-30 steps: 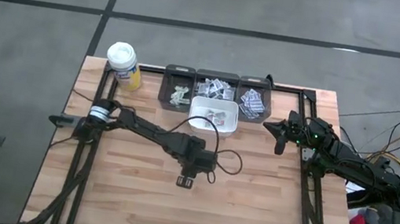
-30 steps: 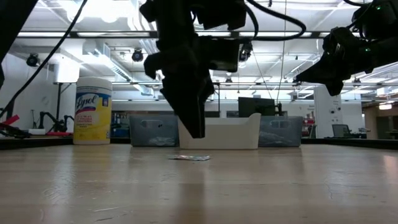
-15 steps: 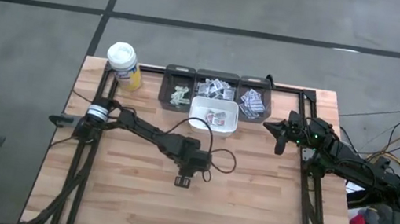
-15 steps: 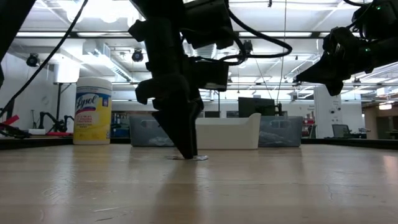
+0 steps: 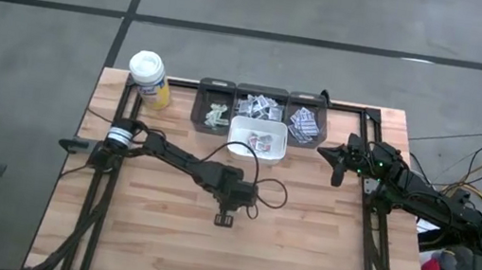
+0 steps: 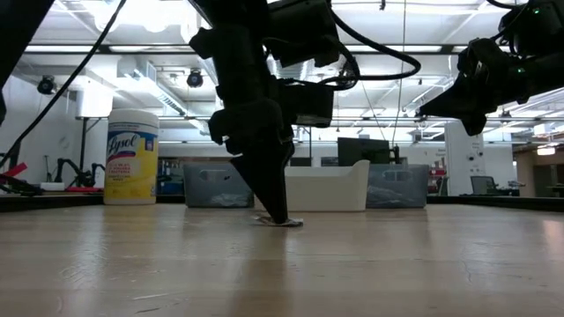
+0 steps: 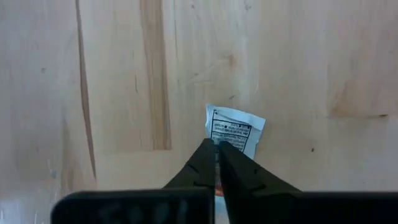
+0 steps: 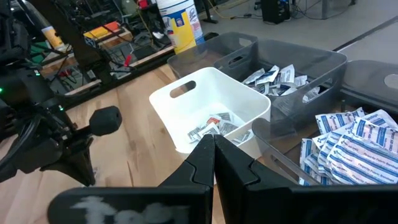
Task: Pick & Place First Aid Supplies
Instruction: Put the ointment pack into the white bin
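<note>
Since a second ago the left end effector (image 6: 280,216) has dropped to the surface (image 5: 300,249), its fingers together at the edge of a white packet (image 7: 232,130) with unreadable black print, probably pinning it for pickup. At 10 o'clock stands a "Lysol" bottle (image 6: 131,157). The right end effector (image 5: 338,161), fingers together, waits at 3 o'clock.
</note>
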Controlling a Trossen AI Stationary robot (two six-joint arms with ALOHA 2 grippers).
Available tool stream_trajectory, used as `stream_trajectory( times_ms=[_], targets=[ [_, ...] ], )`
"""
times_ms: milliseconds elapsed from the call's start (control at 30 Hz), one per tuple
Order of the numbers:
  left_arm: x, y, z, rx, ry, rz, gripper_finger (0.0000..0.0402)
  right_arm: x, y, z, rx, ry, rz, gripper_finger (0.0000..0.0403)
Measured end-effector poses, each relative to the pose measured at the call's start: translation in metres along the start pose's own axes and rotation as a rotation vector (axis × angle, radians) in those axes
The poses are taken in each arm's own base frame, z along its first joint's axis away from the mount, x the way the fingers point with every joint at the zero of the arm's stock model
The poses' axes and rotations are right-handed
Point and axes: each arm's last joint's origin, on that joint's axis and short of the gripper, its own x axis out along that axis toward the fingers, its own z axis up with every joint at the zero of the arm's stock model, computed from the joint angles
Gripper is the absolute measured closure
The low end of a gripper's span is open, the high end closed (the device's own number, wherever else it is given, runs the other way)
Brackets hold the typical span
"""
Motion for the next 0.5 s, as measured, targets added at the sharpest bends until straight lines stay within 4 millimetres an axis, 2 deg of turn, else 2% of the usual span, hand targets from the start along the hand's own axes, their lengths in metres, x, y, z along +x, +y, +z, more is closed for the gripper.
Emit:
stream_trajectory(
  times_ms=[267,367,500],
  targets=[
    [-0.002,-0.001,0.004,-0.042,-0.014,-0.014,0.0401,0.0,0.0,0.0,0.0,0.001,0.0,0.0394],
    [-0.011,-0.002,0.015,-0.043,-0.054,-0.022,0.0401,0.0,0.0,0.0,0.0,0.0,0.0,0.0394],
    [-0.032,-0.003,0.037,0.002,-0.157,-0.002,0.0401,0.0,0.0,0.0,0.0,0.0,0.0,0.0394]
  ],
)
